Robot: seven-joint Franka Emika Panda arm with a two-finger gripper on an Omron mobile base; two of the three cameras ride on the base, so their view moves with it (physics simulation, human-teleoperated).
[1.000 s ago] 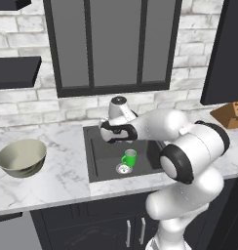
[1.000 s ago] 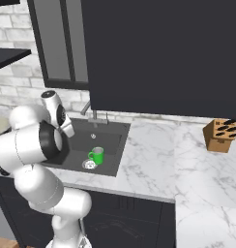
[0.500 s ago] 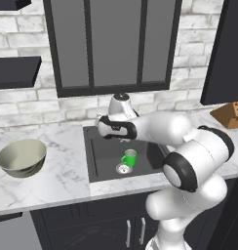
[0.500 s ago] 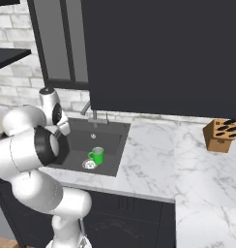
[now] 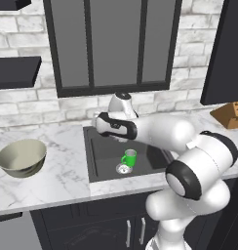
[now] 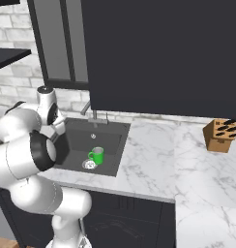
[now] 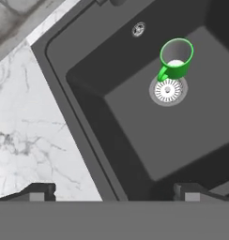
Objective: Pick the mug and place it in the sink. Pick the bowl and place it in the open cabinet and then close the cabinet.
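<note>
Inside sink (image 5: 97,168), mug (image 5: 129,158) stands upright beside drain; gripper (image 7: 114,191) wide open, empty above rim. Bowl (image 5: 21,157) awaits; careless swing risks clipping faucet (image 6: 94,115).

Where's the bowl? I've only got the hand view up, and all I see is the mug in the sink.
Observer: The bowl sits upright on the counter, left of the sink in the left base view.
Operator: Is anything standing between the arm and the bowl?
Observer: No, bare marble runs from the sink's rim to the bowl.
Operator: And the mug, did it land right?
Observer: The mug stands upright on the basin floor beside the drain, apart from the gripper, whose jaws are open.
Operator: What else is on the counter?
Observer: A wooden knife block, far right of the sink.
</note>
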